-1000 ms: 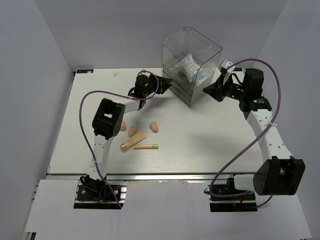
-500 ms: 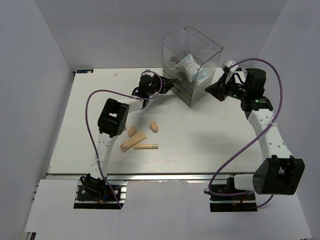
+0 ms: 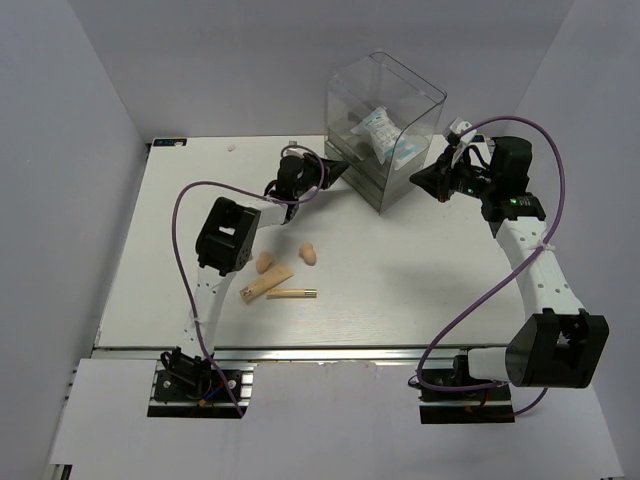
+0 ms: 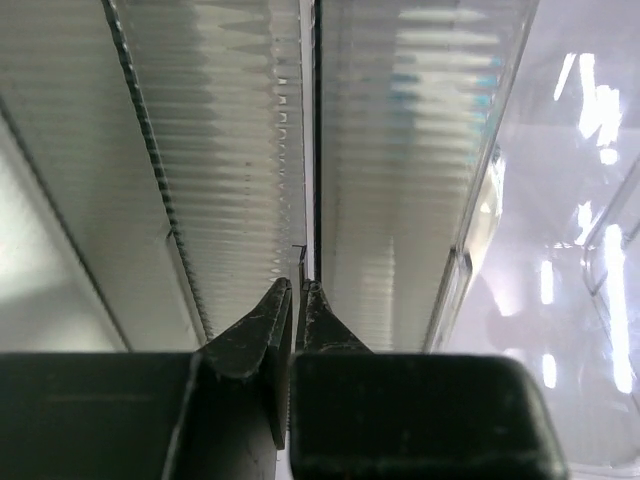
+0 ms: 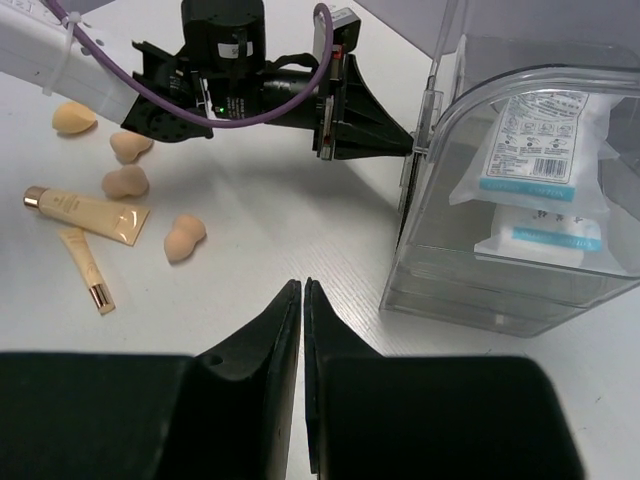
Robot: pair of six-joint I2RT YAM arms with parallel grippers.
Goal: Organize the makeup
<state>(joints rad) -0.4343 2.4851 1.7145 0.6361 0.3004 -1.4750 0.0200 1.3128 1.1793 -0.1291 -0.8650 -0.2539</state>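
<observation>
The clear drawer box [image 3: 385, 115] stands at the back of the table and holds two white blue-printed packets [image 5: 538, 135]. My left gripper [image 3: 337, 168] is shut, with its tips against the box's ribbed drawer fronts [image 4: 240, 150] at the seam between two of them; it also shows in the right wrist view [image 5: 400, 145]. My right gripper [image 5: 302, 286] is shut and empty, hovering by the box's right side [image 3: 418, 180]. Four peach sponges lie on the table [image 5: 185, 236] [image 5: 125, 182] [image 5: 130, 146] [image 5: 75, 118]. The beige tube [image 5: 90, 210] and the gold stick [image 5: 85, 268] lie beside them.
In the top view two sponges [image 3: 310, 254] [image 3: 264, 262], the tube [image 3: 267, 283] and the stick [image 3: 293, 293] lie left of centre. The left arm's elbow [image 3: 225, 235] hangs over that group. Purple cables loop over both arms. White walls enclose the table.
My left gripper has edged right, up against the box's drawer fronts, and its elbow has shifted right. The right gripper has barely moved.
</observation>
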